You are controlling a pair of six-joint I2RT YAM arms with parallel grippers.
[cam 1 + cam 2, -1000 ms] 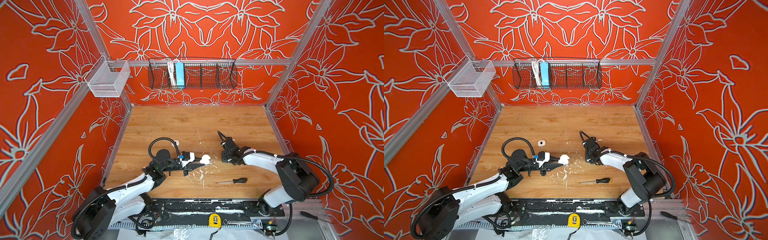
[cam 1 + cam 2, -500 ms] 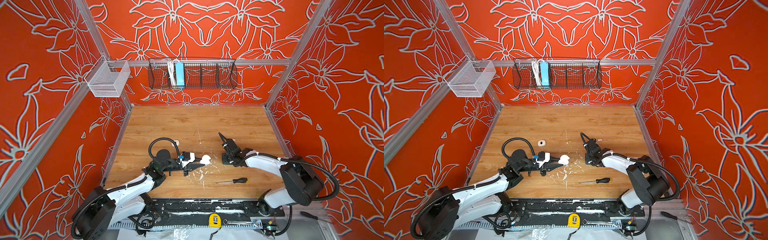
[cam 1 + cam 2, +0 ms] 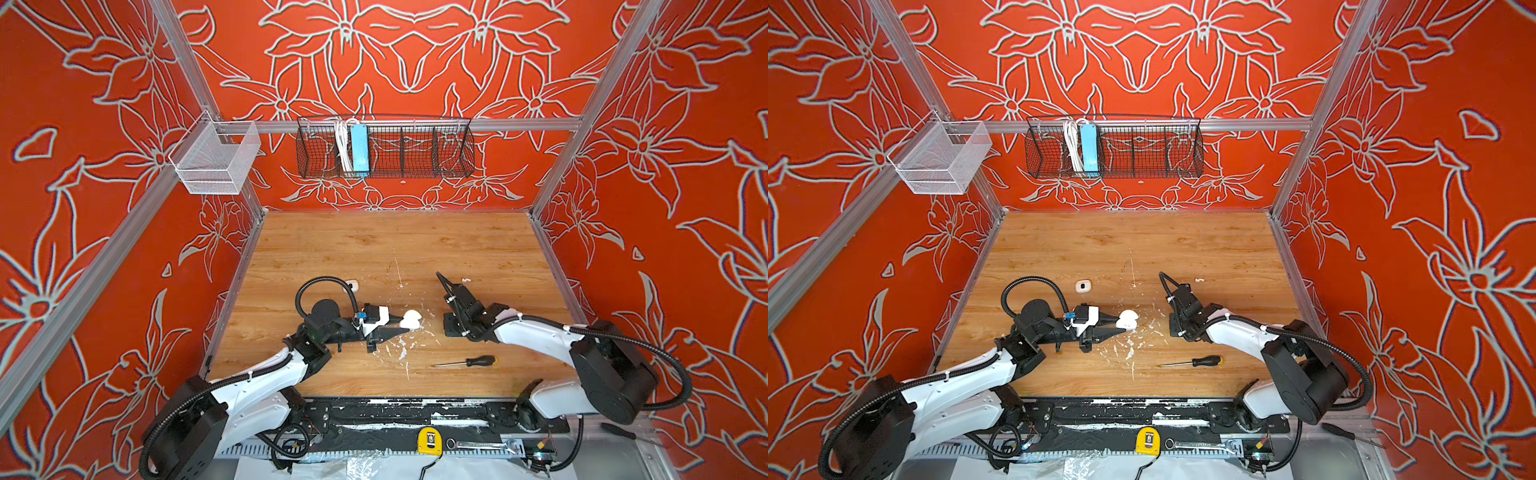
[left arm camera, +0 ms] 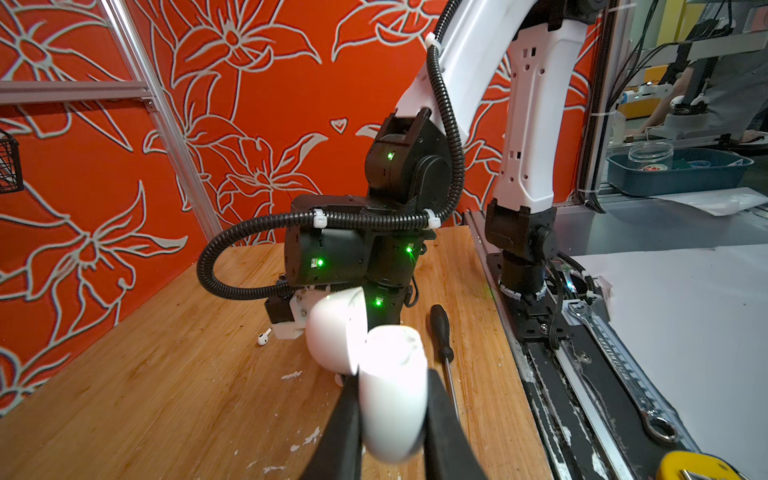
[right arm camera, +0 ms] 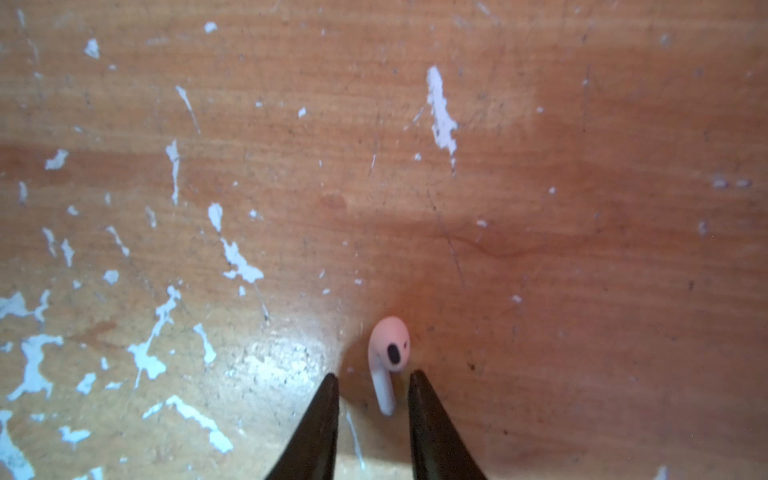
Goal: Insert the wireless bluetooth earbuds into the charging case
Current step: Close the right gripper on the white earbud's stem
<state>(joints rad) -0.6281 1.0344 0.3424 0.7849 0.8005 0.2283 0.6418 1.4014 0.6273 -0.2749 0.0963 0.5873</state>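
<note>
One earbud btwn rt gripper jaws (untouched)

Bright, even, bowed at the edges in both top views. Overexposed on the round white plastic charging case; soft and red-tinted over the paint-flecked wooden counter.

The left arm and the right arm share one build: white moulded link covers between black cylindrical joint housings. A black corrugated conduit follows each arm, secured by white cable ties. The white link cover shows small rectangular slots and round holes. Green indicator lights glow on the black housings. A white bracket with a blue connector sits at the left wrist. The right end effector has two black fingers tapering to points. Both arm bases stand on one black rail.
</note>
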